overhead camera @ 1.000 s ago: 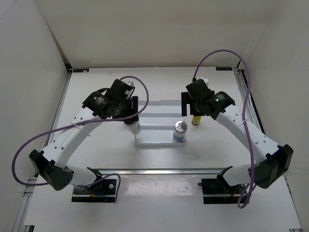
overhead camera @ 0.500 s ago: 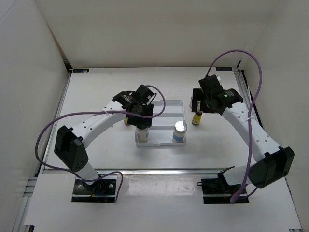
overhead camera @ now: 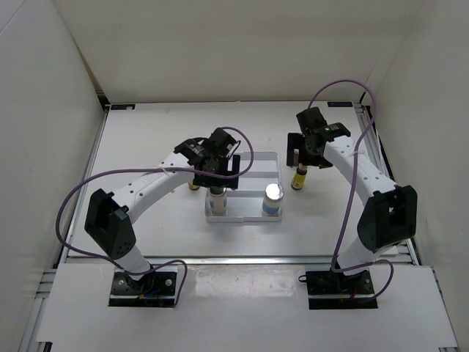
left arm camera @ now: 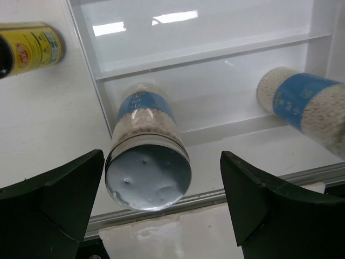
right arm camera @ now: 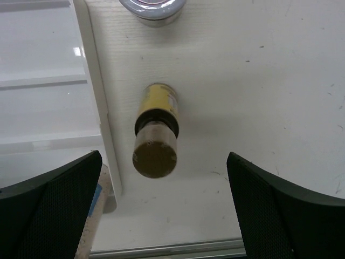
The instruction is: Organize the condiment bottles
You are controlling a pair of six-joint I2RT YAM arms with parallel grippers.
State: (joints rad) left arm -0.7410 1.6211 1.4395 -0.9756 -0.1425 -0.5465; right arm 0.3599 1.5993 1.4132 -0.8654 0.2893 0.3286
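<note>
A white bottle (left arm camera: 146,162) with a blue label and silver top stands at the left end of the stepped tray's (overhead camera: 253,163) front step. My left gripper (left arm camera: 161,202) is open around its top, fingers (left arm camera: 54,210) clear of it; from above, the left gripper (overhead camera: 218,183) hovers over this bottle (overhead camera: 216,202). A second white bottle (overhead camera: 273,198) stands at the step's right end. My right gripper (right arm camera: 164,208) is open above a slim yellow bottle (right arm camera: 155,135) standing on the table just right of the tray, where the top view shows the right gripper (overhead camera: 304,161).
Another yellow bottle (left arm camera: 29,48) stands on the table just left of the tray, partly hidden by my left arm from above. A round grey-lidded jar (right arm camera: 152,8) sits beyond the right yellow bottle. White walls enclose the table on three sides.
My left arm carried the white bottle right to the tray's front step, then its jaws opened and let go. My right gripper shifted slightly over the yellow bottle, still open.
</note>
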